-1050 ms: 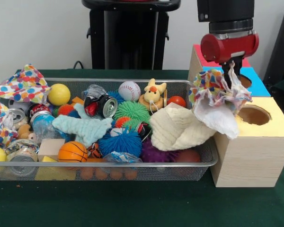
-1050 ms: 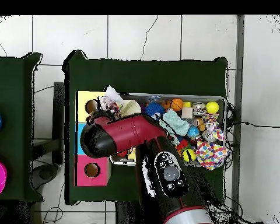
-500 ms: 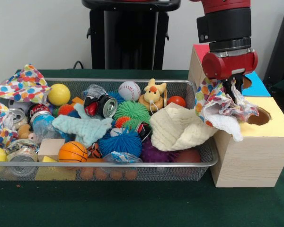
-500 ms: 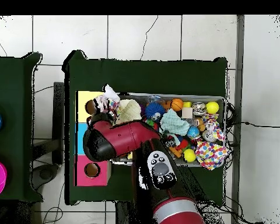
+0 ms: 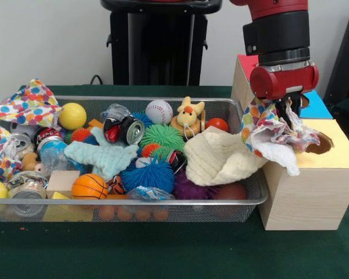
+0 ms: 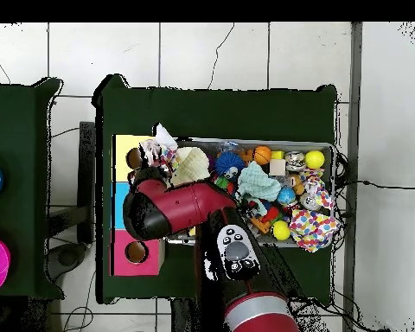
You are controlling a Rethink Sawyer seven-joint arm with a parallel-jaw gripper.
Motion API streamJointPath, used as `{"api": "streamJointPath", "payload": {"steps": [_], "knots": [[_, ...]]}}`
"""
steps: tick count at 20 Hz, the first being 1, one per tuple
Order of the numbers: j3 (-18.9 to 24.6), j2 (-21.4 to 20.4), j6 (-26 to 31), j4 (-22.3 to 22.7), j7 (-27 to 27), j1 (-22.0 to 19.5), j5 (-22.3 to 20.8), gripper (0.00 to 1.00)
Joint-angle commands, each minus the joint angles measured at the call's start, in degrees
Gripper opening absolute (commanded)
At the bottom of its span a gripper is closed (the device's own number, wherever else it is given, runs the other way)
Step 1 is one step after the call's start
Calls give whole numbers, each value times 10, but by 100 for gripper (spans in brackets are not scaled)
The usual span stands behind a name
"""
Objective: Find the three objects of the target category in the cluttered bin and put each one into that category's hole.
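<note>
Polka-dot cloth (image 5: 274, 131) gripped in hand (image 5: 285, 107) over yellow box's hole (image 5: 319, 143)

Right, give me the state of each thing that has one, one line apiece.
gripper: shut on the polka-dot cloth, above the yellow box.
polka-dot cloth: held, draped over the yellow box's hole edge.
yellow box hole: partly covered by cloth.
cream cloth: crumpled, overhanging the bin rim.
soda can: lying on its side.

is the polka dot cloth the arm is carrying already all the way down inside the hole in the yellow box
No, the polka dot cloth hangs from the end effector, draped over the yellow box edge, mostly outside the hole.
</note>
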Motion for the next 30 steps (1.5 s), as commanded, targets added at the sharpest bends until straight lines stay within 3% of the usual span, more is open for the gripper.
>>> {"api": "streamJointPath", "payload": {"steps": [1, 17, 18, 30], "knots": [[-16, 43, -24, 20, 136, 8, 40, 0], [-65, 34, -19, 30, 133, 42, 105, 0], [-65, 34, -20, 31, 132, 41, 108, 100], [-68, 23, -6, 26, 119, 46, 117, 100]]}}
